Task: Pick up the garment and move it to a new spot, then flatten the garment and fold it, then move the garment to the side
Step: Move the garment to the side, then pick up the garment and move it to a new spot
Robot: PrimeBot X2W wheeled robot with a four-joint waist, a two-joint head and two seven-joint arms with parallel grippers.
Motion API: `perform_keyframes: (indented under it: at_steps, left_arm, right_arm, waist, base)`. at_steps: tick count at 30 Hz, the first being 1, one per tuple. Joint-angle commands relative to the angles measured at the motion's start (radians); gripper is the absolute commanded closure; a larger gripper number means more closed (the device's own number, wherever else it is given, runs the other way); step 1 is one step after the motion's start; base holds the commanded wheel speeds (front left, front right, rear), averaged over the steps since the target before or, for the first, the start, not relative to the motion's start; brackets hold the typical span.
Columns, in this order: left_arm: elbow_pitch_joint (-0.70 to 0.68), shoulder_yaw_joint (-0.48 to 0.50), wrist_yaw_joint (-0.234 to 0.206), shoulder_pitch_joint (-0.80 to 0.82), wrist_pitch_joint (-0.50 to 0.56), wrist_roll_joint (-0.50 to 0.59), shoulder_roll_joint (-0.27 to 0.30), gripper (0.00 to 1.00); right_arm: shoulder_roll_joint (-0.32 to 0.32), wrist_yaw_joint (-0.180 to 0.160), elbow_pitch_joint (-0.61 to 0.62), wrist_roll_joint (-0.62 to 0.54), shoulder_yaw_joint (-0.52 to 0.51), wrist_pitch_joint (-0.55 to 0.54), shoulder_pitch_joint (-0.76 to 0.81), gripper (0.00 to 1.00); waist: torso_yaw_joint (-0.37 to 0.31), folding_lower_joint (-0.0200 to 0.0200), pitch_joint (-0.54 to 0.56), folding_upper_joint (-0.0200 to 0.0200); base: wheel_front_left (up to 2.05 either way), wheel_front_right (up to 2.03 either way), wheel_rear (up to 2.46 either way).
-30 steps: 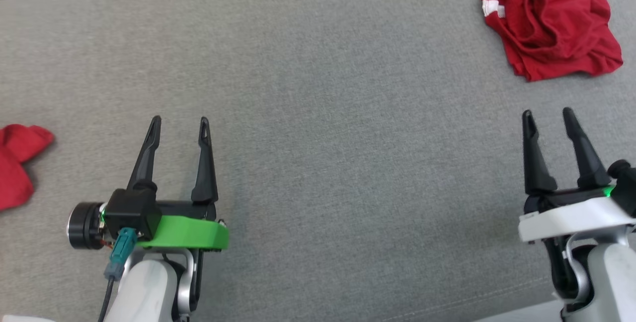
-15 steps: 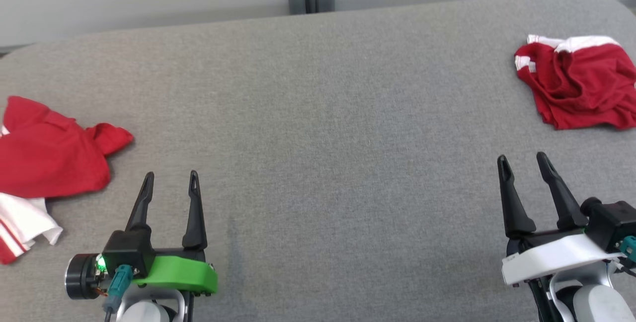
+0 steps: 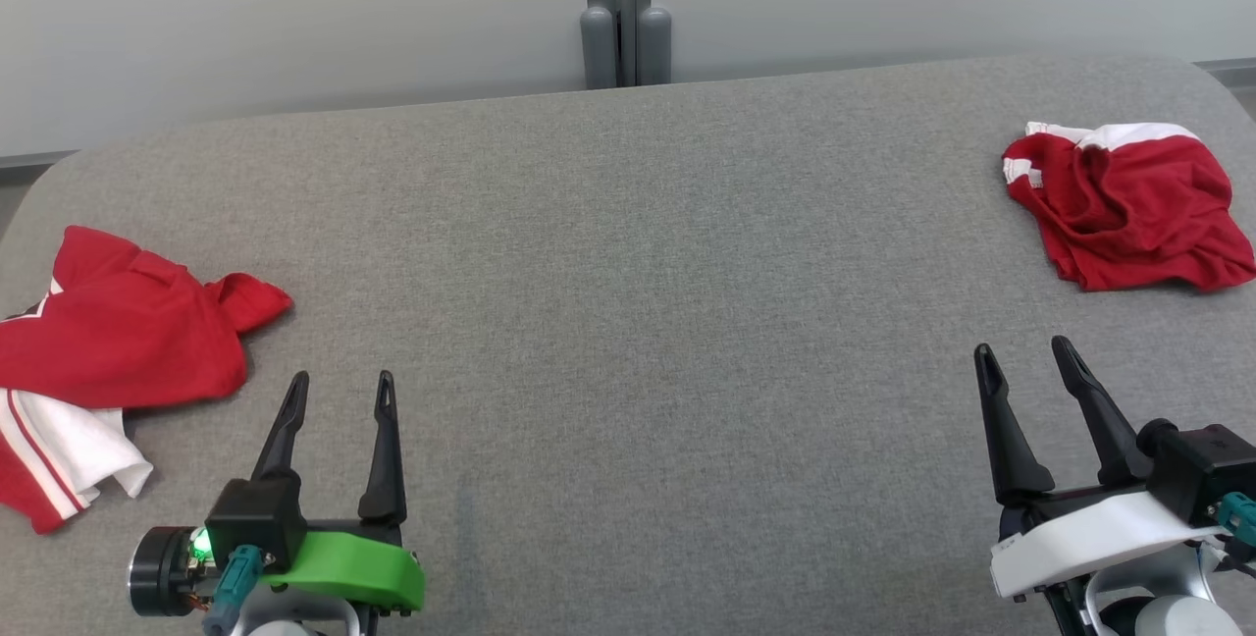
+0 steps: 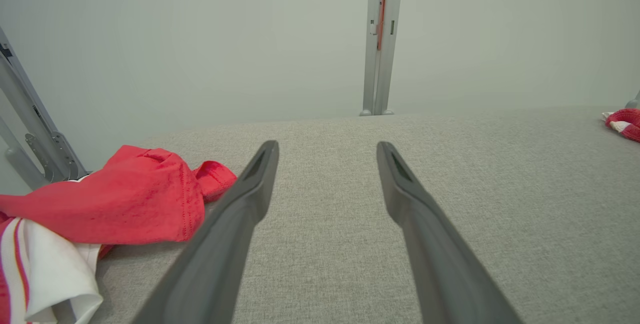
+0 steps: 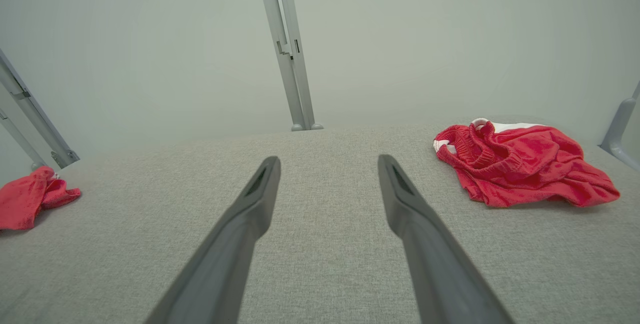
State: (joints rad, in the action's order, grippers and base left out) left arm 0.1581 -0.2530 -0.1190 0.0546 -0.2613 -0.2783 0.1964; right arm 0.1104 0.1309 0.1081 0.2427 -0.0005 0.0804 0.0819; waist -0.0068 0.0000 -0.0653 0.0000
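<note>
A crumpled red garment with white trim (image 3: 1128, 209) lies at the far right of the grey table, ahead and a little right of my right gripper (image 3: 1022, 349). In the right wrist view this garment (image 5: 520, 164) sits to the right of the open right gripper (image 5: 328, 160). Another red and white garment (image 3: 118, 342) lies bunched at the left edge, just left of my left gripper (image 3: 342, 381). The left wrist view has that garment (image 4: 135, 199) beside the open left gripper (image 4: 327, 148). Both grippers are empty and hover over bare cloth.
The grey padded table (image 3: 628, 273) has rounded far corners and ends at a pale wall. A grey post (image 3: 625, 18) stands behind its far edge at the middle. Slanted metal struts (image 4: 30, 129) rise beyond the left edge.
The head camera has tilted up, bringing the wall, the post and most of the left garment into view. Neither garment has moved. Both grippers stay open.
</note>
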Motion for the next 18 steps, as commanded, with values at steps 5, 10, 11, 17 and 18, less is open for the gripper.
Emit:
perform_keyframes:
  at_steps: [5, 10, 11, 17, 18]
  left_arm:
    - [0.007, 0.000, 0.001, -0.006, -0.004, -0.005, 0.000, 0.00]
    - [0.012, -0.002, 0.001, 0.002, -0.004, -0.004, -0.004, 0.00]
    - [0.011, -0.001, 0.000, 0.004, -0.004, -0.004, -0.005, 0.00]
    - [0.004, 0.009, 0.009, 0.043, -0.004, -0.009, -0.013, 0.00]
    - [0.002, 0.013, 0.010, 0.050, -0.004, -0.012, -0.016, 0.00]
  right_arm:
    - [0.002, 0.000, 0.018, -0.003, -0.010, -0.007, 0.018, 0.00]
    - [0.001, 0.000, 0.021, -0.002, -0.015, -0.013, 0.021, 0.00]
    - [0.002, 0.000, 0.022, -0.001, -0.014, -0.014, 0.023, 0.00]
    - [0.010, 0.000, 0.041, 0.000, -0.003, -0.020, 0.017, 0.00]
    - [0.011, 0.000, 0.046, 0.001, 0.000, -0.022, 0.013, 0.00]
  waist:
    - [0.000, 0.0000, 0.003, 0.0000]
    - [0.003, 0.0000, 0.006, 0.0000]
    - [0.006, 0.0000, 0.006, 0.0000]
    - [0.077, 0.0000, -0.013, 0.0000]
    - [0.096, 0.0000, -0.021, 0.0000]
  base:
    - [0.00, 0.00, 0.00]
    - [0.00, 0.00, 0.00]
    - [0.00, 0.00, 0.00]
    - [0.00, 0.00, 0.00]
    - [0.00, 0.00, 0.00]
